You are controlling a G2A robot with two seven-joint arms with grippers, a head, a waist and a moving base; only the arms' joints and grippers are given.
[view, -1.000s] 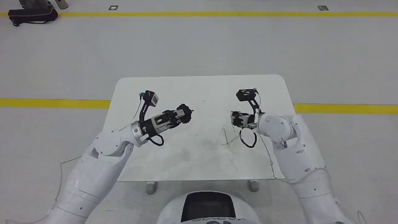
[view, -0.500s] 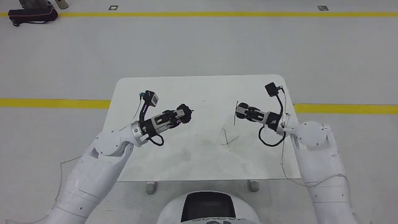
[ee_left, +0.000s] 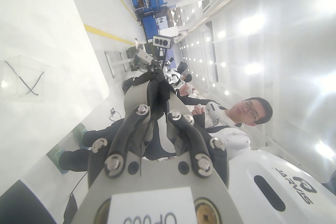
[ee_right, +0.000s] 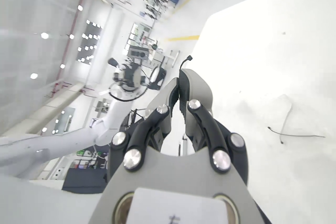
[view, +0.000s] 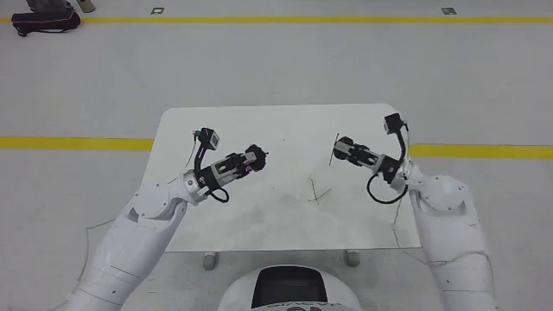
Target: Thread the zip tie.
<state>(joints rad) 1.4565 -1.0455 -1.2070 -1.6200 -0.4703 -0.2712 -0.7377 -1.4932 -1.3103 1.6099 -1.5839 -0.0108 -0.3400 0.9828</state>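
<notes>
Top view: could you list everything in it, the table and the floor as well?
held zip tie: one, dark, in the right gripper, above the table
loose zip ties: two, dark, crossed on the table between the arms
table: one, white, in front of the robot
floor lines: two, yellow, one beyond the table, one passing under it
bag: one, black, on the floor, far off to the left
left gripper: one, black, shut, over the table
right gripper: one, black, shut on the held zip tie
</notes>
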